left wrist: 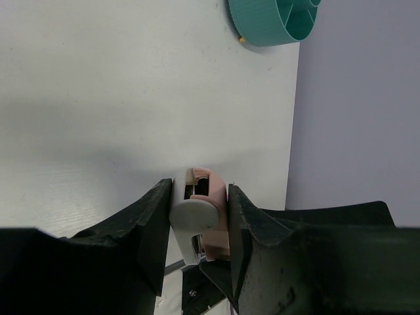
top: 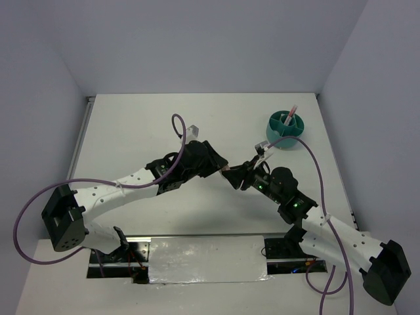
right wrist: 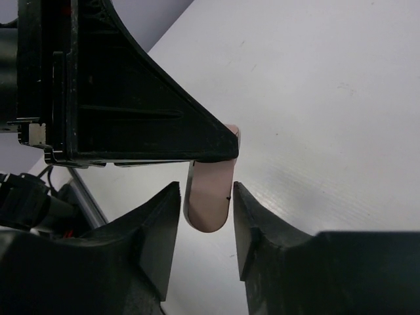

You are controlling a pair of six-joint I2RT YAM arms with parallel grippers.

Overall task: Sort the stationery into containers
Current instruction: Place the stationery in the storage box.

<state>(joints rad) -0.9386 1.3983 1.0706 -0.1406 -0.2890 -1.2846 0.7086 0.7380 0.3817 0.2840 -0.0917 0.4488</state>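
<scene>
Left wrist: L fingers (left wrist: 147, 230) clamp short pink stub (left wrist: 216, 230), long axis toward R fingers (right wrist: 157, 243) flanking tip; R grip unclear.

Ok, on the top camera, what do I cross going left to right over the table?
Left arm's base → small grey-white block → left gripper, holding the pink stub → right gripper → teal organiser → right arm's base.
</scene>
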